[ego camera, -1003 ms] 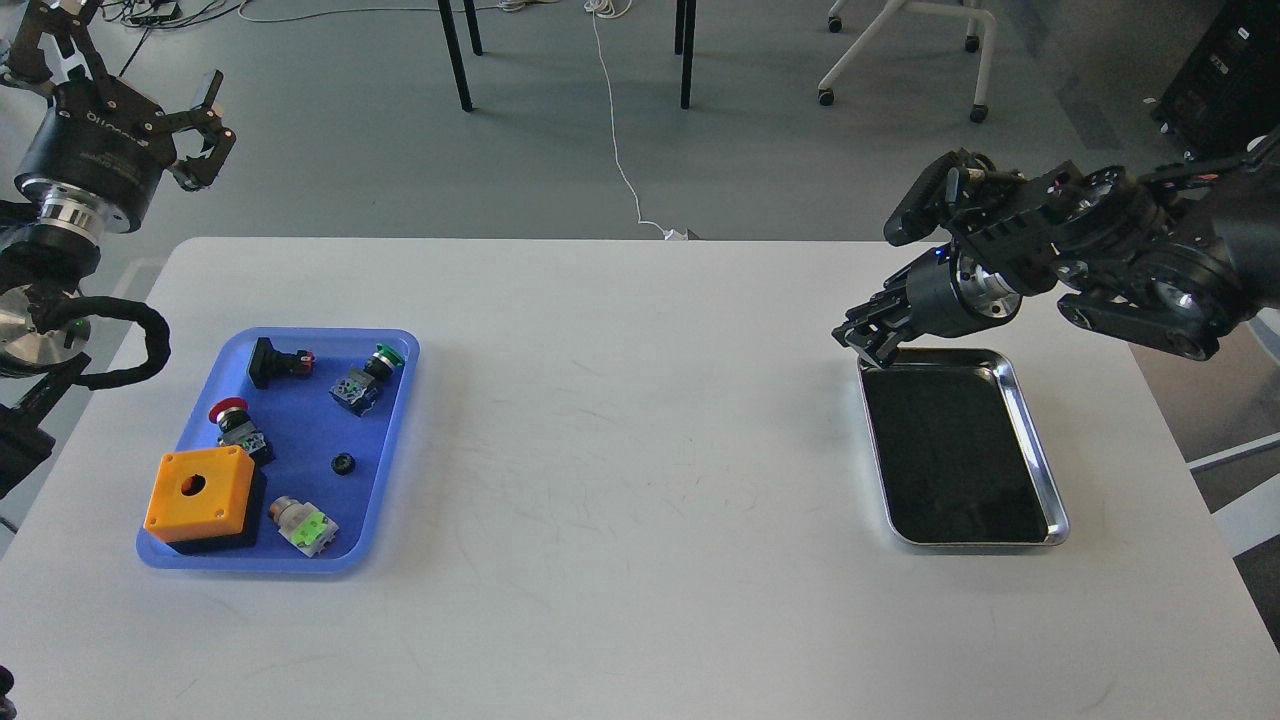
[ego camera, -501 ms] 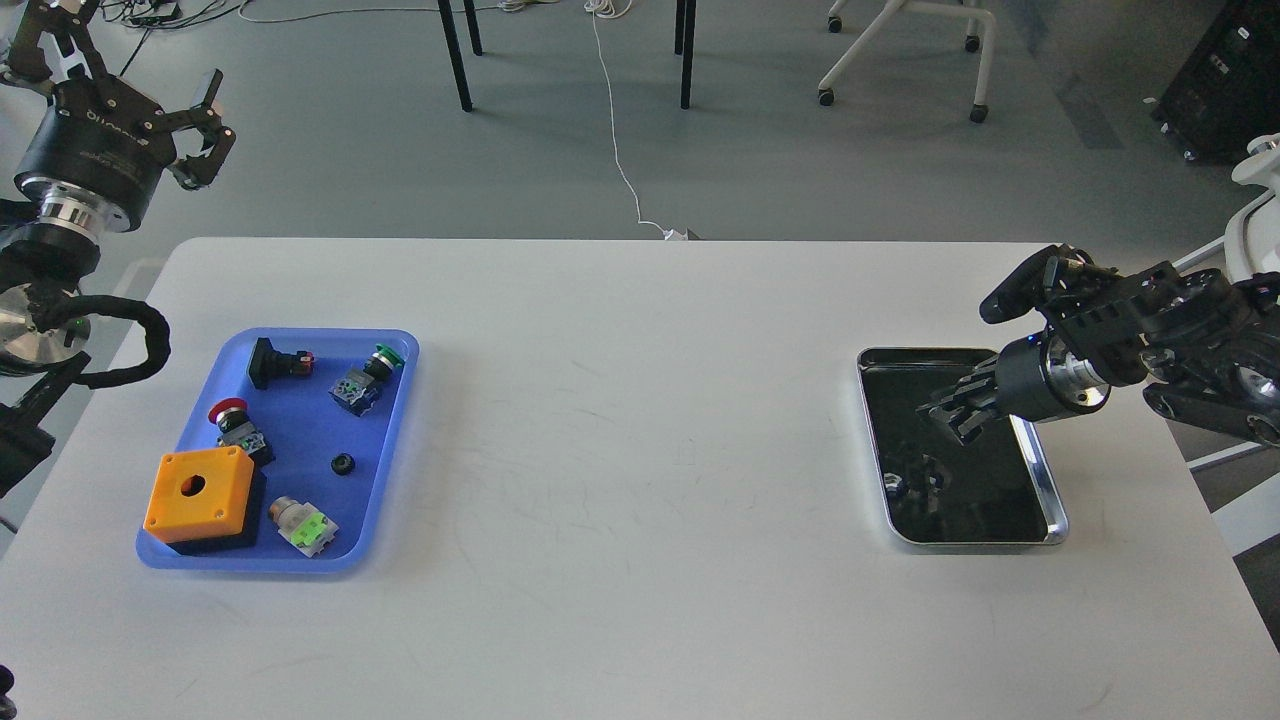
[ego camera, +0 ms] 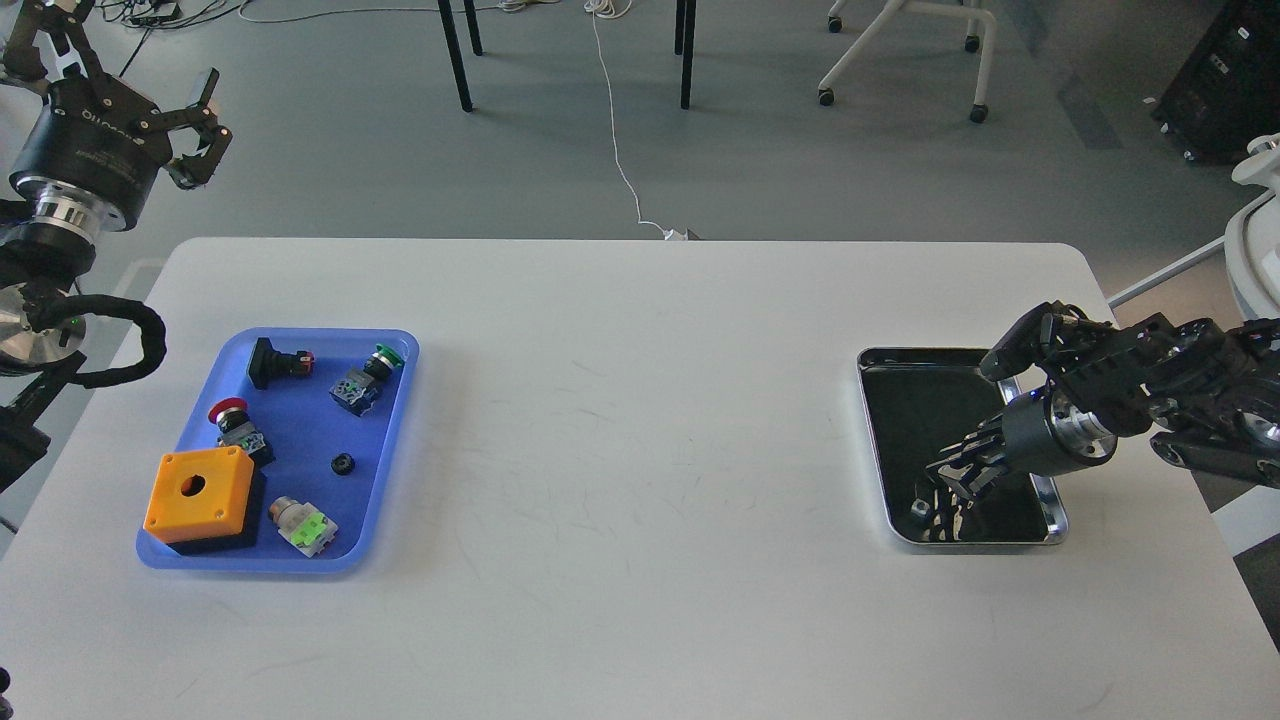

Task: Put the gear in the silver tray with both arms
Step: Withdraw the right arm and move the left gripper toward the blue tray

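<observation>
A white surface (ego camera: pixel 620 420) fills most of the frame. The silver tray (ego camera: pixel 1055 520) is seen at the right of the frame, flat on the surface, its dark bottom mirror-like. The right end effector (ego camera: pixel 952 477) is positioned over the lower half of this tray, reached in from the right edge and pointed left and downward; its reflection is seen in the tray bottom just below it. Its dark fingers are bunched together against the dark tray, so whether it is parted or closed, and whether anything is held, cannot be told.

At the left of the frame a blue tray (ego camera: pixel 395 420) is set on the surface, well apart from the silver tray. In it are seen an orange box (ego camera: pixel 197 494) with a round hole, a red-capped button (ego camera: pixel 232 418), a green-topped switch (ego camera: pixel 368 378), a black part (ego camera: pixel 277 361), a light green part (ego camera: pixel 303 525) and a small black ring (ego camera: pixel 343 463).

The left end effector (ego camera: pixel 190 125) is held in the upper left corner of the frame, above the floor beyond the surface, its fingers spread apart with nothing between them.
</observation>
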